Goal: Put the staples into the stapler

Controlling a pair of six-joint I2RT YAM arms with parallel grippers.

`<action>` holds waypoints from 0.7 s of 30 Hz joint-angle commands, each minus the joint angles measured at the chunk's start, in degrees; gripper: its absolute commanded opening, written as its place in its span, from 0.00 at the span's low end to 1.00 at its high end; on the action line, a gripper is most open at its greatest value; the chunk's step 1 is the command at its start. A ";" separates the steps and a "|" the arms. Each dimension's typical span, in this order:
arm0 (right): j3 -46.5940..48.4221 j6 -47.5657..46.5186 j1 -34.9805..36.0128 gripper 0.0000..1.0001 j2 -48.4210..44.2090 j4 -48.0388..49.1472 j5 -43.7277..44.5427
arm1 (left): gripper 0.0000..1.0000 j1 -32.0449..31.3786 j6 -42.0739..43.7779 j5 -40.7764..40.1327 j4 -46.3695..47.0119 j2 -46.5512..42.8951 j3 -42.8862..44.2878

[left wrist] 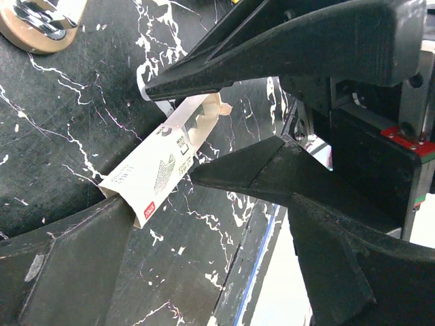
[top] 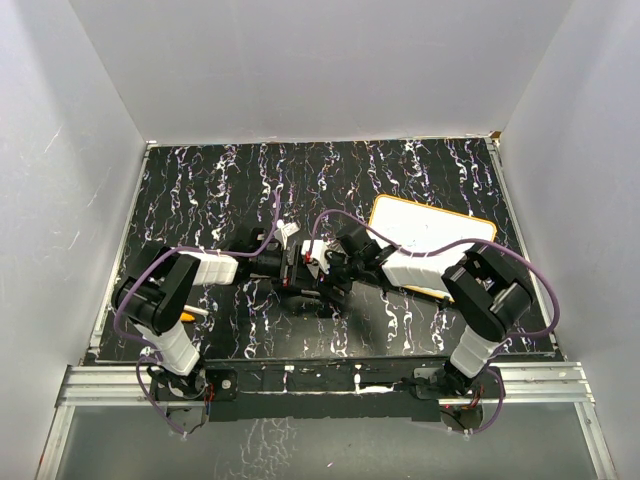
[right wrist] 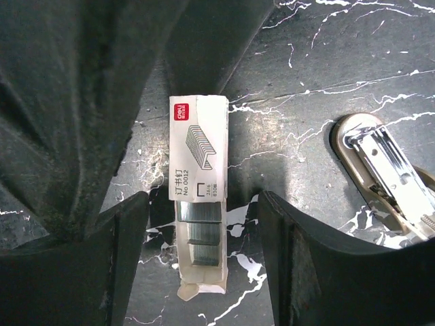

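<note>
1. Straddling the box of staples [right wrist: 197,146], your right pincer [right wrist: 202,197] stands wide, with a gap on each side. The box lies on the table [right wrist: 353,61] at centre frame.
2. Your left pincer [top: 292,265] meets the box's closed end at the top of the right wrist view; it does not grip.
3. Close squarely and gently on the inner tray's sides, then draw along the box's length so nothing spills.
4. The inner tray [right wrist: 200,285] is slid partly out, with grey staple strips [right wrist: 202,238] lying in it.
5. The stapler [right wrist: 384,176], at right, lies open with its metal channel bared; whether it holds staples is unclear.
</note>
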 commanded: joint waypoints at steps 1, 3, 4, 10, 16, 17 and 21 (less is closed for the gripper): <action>2.27 1.59 0.26 0.64 0.94 6.71 -1.60 | 0.94 -0.63 0.56 0.59 -1.32 0.45 -0.12; 1.90 1.38 0.26 0.60 1.21 7.04 -1.80 | 0.93 -0.59 0.68 0.56 -1.44 0.48 -0.07; 1.58 1.36 0.28 0.58 1.28 7.54 -1.79 | 0.93 -0.63 0.67 0.54 -1.43 0.52 -0.13; 0.31 1.92 0.28 0.47 1.53 9.97 -0.57 | 0.93 -0.61 1.02 0.71 -1.83 0.64 -0.03; -1.88 2.11 0.16 0.34 0.90 12.57 0.84 | 0.93 -0.47 1.99 0.81 -2.52 0.81 0.12; -2.07 1.87 0.16 0.32 0.73 12.69 1.15 | 0.93 -0.40 2.14 0.81 -2.63 0.92 0.17; -3.27 0.32 0.08 0.28 -0.29 12.62 0.87 | 0.92 0.19 2.66 0.65 -3.27 0.89 0.16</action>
